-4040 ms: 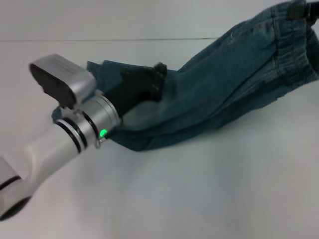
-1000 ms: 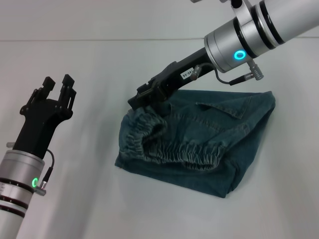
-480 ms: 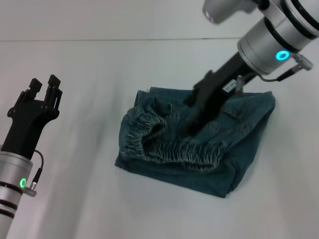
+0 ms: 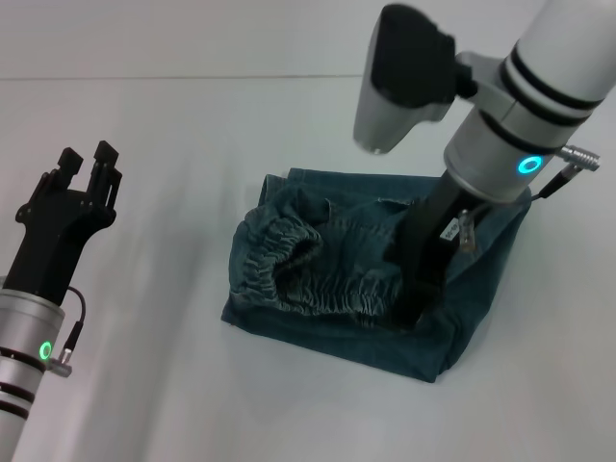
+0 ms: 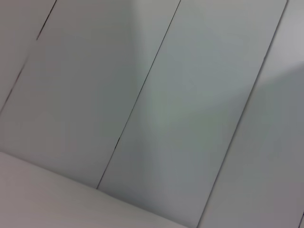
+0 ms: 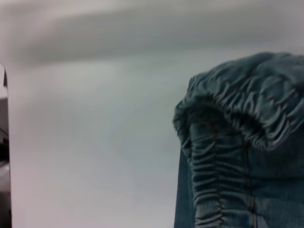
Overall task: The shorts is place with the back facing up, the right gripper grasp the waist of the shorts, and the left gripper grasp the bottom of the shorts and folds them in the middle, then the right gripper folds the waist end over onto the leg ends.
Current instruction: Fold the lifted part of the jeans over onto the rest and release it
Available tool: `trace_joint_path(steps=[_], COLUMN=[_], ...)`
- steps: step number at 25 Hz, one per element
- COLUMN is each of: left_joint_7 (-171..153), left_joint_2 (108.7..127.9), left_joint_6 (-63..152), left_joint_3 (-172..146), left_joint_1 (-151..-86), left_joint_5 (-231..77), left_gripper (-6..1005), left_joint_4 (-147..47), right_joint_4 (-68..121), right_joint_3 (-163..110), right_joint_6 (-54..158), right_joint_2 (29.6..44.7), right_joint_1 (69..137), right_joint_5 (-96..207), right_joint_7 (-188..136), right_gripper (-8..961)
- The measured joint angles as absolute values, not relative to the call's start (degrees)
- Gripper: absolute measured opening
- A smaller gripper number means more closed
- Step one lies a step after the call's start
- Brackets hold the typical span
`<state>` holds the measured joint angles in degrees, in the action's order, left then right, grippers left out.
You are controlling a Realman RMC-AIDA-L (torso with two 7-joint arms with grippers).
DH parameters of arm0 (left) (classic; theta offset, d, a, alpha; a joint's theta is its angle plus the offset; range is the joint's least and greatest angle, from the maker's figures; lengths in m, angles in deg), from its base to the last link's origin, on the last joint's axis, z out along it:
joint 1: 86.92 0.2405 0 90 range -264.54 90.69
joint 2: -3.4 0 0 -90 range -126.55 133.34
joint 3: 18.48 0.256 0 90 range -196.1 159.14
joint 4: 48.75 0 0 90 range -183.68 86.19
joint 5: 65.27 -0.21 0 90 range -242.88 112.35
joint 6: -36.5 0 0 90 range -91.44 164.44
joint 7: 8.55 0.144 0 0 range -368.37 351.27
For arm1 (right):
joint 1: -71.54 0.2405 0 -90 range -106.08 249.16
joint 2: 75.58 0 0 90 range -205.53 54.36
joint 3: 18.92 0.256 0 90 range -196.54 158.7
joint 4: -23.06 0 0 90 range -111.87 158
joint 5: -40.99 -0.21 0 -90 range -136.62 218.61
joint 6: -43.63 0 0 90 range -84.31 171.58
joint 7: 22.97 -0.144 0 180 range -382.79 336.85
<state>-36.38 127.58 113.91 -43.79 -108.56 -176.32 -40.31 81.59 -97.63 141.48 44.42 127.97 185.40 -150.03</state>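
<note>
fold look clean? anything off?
Not clean. The shorts are folded, but the elastic waist bulges up in a gaping loop instead of lying flat. The right gripper is just above the waistband beside it. The left gripper is off to the side, open.

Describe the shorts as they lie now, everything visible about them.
The shorts are faded blue denim, folded into a compact bundle on the pale table. The gathered elastic waist lies on top, bulging open toward the robot's left. A patch pocket corner shows near the far edge. The right end effector hovers over the waistband; the left end effector is well clear.
</note>
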Motion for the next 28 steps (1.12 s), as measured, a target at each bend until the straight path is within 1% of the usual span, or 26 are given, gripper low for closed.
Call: trace_joint_path(steps=[21,28], left_joint_7=[-36.41,-36.41], left_joint_2=[127.58,127.58], left_joint_6=[113.35,113.31], left_joint_3=[-43.7,-43.76], left_joint_1=[-108.54,-108.54], left_joint_5=[-176.54,-176.5], left_gripper=[494,494], left_joint_4=[-40.31,-40.31], right_joint_4=[78.52,78.49], right_joint_3=[-107.07,-107.09], right_joint_6=[134.79,134.07], right_joint_2=[44.73,44.65], right_joint_1=[128.53,128.59], right_joint_5=[188.03,188.04], right_joint_7=[-154.3,-154.0], right_gripper=[920,660])
